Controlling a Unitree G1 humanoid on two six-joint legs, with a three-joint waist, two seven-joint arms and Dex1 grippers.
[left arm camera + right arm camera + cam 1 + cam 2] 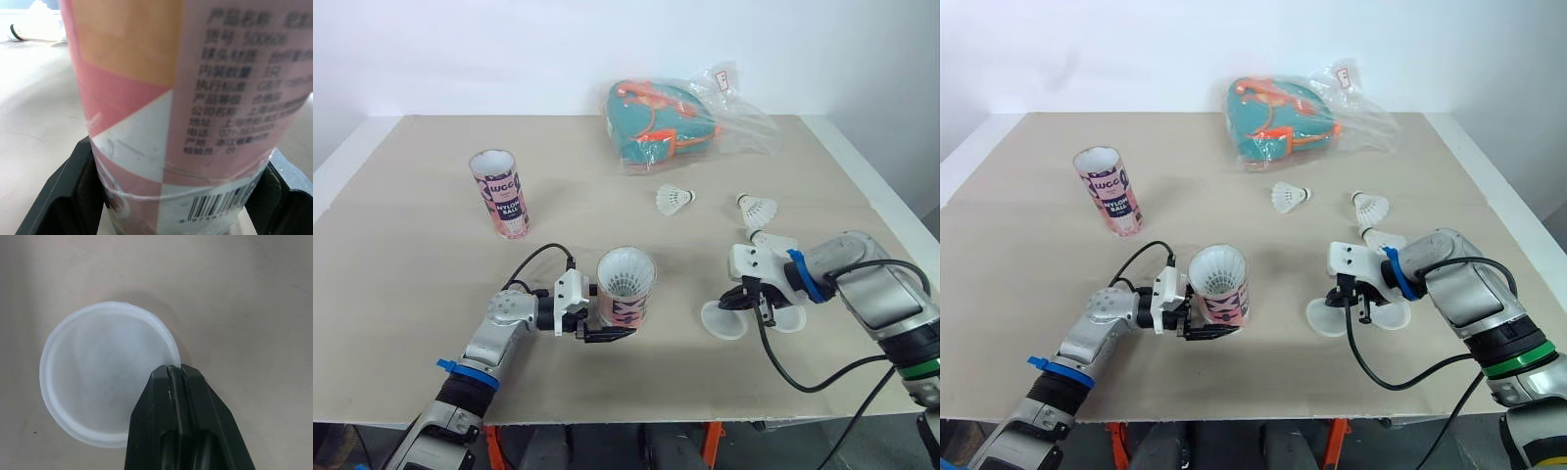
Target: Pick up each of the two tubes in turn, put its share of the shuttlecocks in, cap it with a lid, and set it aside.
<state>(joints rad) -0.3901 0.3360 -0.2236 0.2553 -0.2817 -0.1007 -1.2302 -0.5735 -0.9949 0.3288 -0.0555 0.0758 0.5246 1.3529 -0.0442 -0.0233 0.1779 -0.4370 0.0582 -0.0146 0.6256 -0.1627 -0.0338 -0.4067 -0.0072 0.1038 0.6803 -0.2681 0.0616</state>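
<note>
My left gripper (598, 320) is shut on the base of a pink tube (625, 292) that stands near the table's front; white shuttlecock feathers show in its open mouth. In the left wrist view the tube (171, 98) sits between the black fingers (63, 196). A second pink tube (499, 192) stands upright and open at the back left. My right gripper (745, 300) is shut on the rim of a translucent lid (107, 377) lying flat on the table, with another lid (790, 318) just beside it. Two loose shuttlecocks (674, 200) (757, 209) lie behind the right gripper.
A teal bag in a clear plastic wrapper (661, 122) lies at the back of the table. The tan table (411, 284) has its edge close on the right, and a white wall stands behind.
</note>
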